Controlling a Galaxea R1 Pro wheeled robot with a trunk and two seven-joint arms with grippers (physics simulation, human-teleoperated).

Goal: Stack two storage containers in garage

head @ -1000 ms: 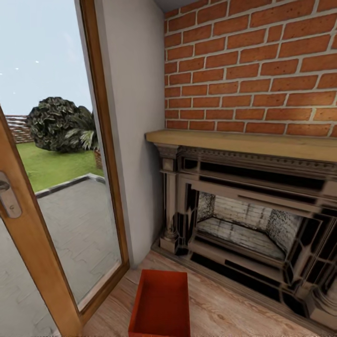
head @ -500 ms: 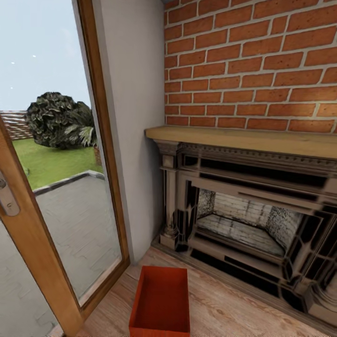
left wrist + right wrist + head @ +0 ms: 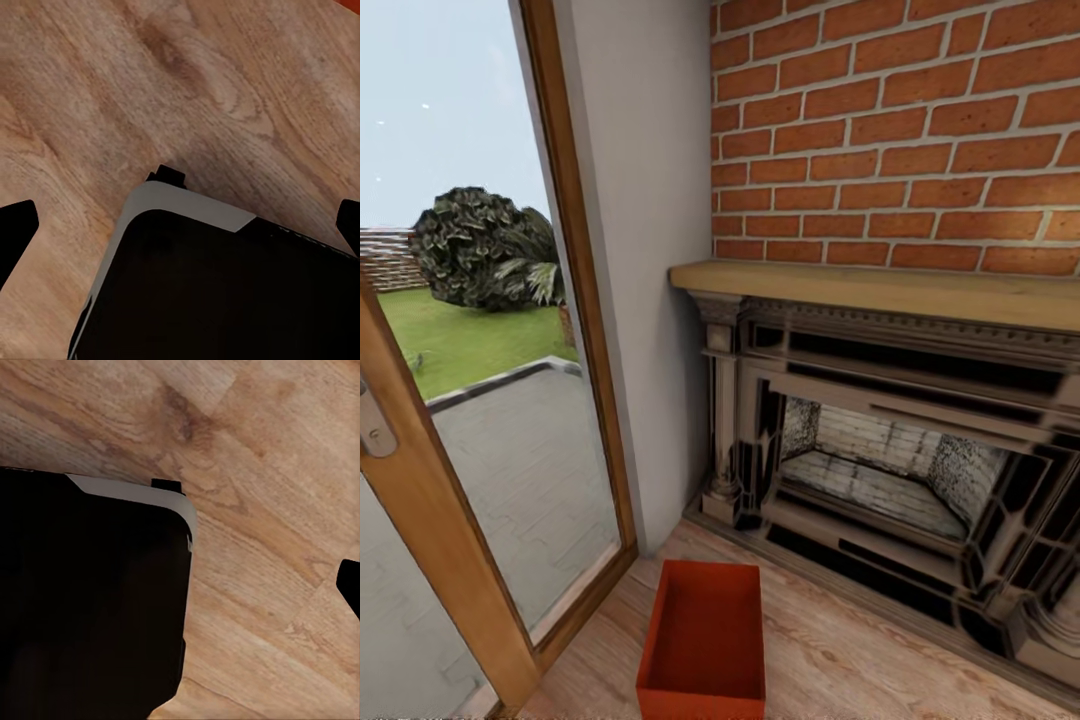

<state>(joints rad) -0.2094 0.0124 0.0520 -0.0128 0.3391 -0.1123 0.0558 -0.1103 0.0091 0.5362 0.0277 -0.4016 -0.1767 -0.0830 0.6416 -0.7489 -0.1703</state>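
Observation:
One orange-red storage container (image 3: 705, 640) sits open-topped and empty on the light wood plank floor (image 3: 840, 650) of the living room, between the glass door and the fireplace, at the bottom middle of the head view. A sliver of orange (image 3: 352, 4) shows in one corner of the left wrist view. My left gripper (image 3: 180, 225) hangs open over the planks, its dark fingertips (image 3: 15, 232) at opposite edges of that view. My right gripper (image 3: 180, 585) is also over the planks, with one fingertip (image 3: 350, 585) far out at the edge. Both are empty.
The ornate dark fireplace (image 3: 900, 470) with its wooden mantel fills the right side under the red brick chimney (image 3: 900, 130). The wood-framed glass door (image 3: 470, 420) stands at the left, a pale wall pillar (image 3: 650, 300) between them. My dark base (image 3: 225, 300) shows under both wrists.
The whole head view has slid slightly upward, so the camera has moved. The container, fireplace and door have not moved relative to one another.

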